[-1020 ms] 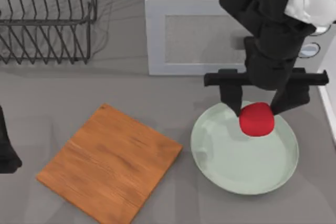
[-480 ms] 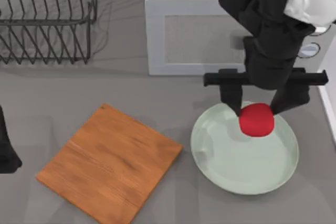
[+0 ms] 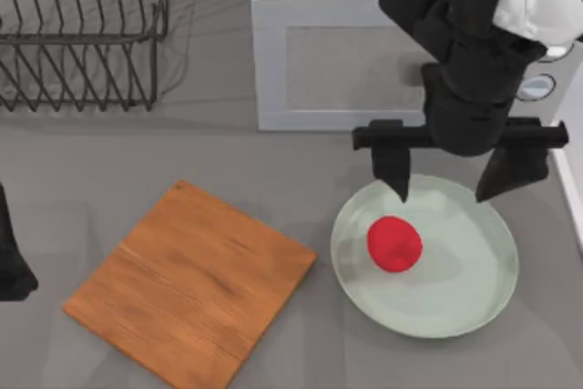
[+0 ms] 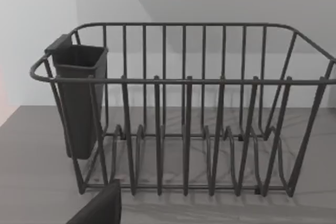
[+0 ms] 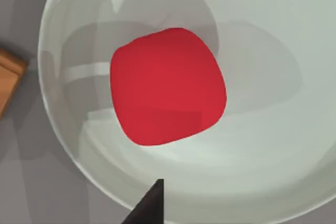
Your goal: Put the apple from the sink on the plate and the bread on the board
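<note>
Apple released, bread next

From above, your right gripper (image 3: 454, 184) hangs spread apart over the plate (image 3: 474, 302); the apple (image 3: 394, 244) lies inside it. The right wrist view confirms this. Lift straight up, avoiding nudges.

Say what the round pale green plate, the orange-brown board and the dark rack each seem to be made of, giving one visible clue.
Round pale mint-green plate: looks like glazed ceramic; soft reflections show on its glossy surface.
Flat orange-brown board: apparently wood, matte; grain lines run across it.
Dark dish rack: probably coated metal wire; thin bent rods form it.
</note>
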